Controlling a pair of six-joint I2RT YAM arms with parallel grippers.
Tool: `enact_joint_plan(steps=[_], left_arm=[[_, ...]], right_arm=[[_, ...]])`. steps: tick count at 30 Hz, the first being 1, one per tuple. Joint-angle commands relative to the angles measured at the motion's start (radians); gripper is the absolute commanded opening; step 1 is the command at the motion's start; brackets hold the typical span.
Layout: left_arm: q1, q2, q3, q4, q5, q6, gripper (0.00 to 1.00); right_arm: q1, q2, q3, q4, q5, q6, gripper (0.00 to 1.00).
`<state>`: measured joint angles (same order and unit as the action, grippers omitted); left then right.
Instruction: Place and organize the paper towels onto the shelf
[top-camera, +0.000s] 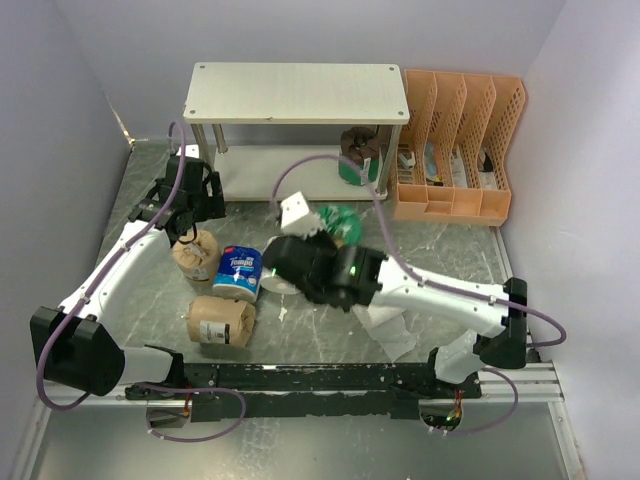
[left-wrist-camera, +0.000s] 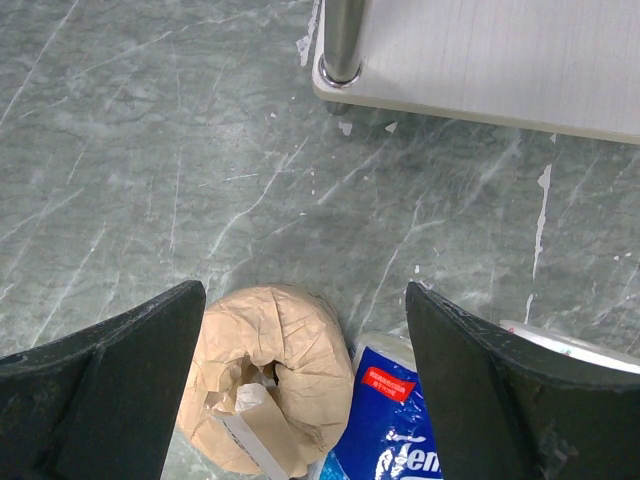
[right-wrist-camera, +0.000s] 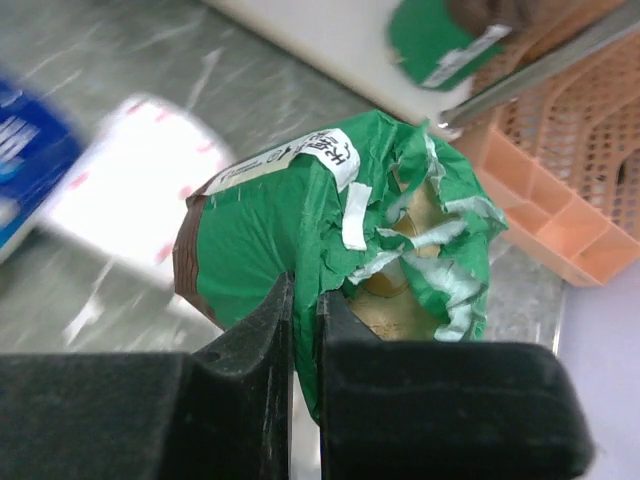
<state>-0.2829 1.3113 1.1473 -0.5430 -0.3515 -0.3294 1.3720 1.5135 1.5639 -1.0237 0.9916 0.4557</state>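
A torn green-wrapped roll (right-wrist-camera: 300, 215) is pinched by its wrapper in the right gripper (right-wrist-camera: 305, 295). The left gripper (left-wrist-camera: 305, 290) is held spread above a tan roll (left-wrist-camera: 280, 370), with the shelf (left-wrist-camera: 480, 60) edge at 1 o'clock.

Orange slotted file organizer (top-camera: 460, 150) at the grey marbled table's (top-camera: 450, 248) far right

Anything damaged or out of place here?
Green roll in the right gripper: its wrapper is torn open at one end with shreds hanging, and the fingers seem to pinch only the wrapper. The end of a white paper roll lies unrolled on the table.
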Motion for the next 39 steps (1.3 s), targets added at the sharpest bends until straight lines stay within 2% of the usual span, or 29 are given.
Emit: enact_joint_plan(steps=[1,5,11,18,27,32,33,36,39], left_arm=[[0.007,0.005,0.025,0.012,0.011,0.009,0.93],[0.007,0.0,0.023,0.014,0.005,0.007,0.93],[0.007,0.002,0.026,0.015,0.014,0.009,0.93],[0.008,-0.006,0.026,0.016,0.001,0.013,0.93],[0.008,0.004,0.03,0.017,0.005,0.015,0.92],[0.014,0.028,0.044,0.01,0.019,0.014,0.92],[0.018,0.031,0.044,0.009,0.021,0.013,0.91],[0.031,0.034,0.043,0.012,0.025,0.012,0.92],[0.045,0.028,0.042,0.016,0.036,0.015,0.94]], right_arm=[[-0.23,-0.068,-0.096,0.461,-0.024,-0.445,0.0],[-0.421,-0.008,-0.083,0.667,-0.146,-0.6,0.0],[-0.554,0.181,0.004,0.896,-0.248,-0.764,0.0],[-0.615,0.436,0.178,0.993,-0.29,-0.868,0.0],[-0.66,0.558,0.145,1.252,-0.343,-0.951,0.0],[-0.681,0.605,0.185,1.275,-0.361,-0.942,0.0],[-0.681,0.611,0.195,1.265,-0.361,-0.935,0.05],[-0.679,0.592,0.178,1.253,-0.362,-0.898,0.41],[-0.678,0.518,0.108,1.258,-0.407,-0.823,0.65]])
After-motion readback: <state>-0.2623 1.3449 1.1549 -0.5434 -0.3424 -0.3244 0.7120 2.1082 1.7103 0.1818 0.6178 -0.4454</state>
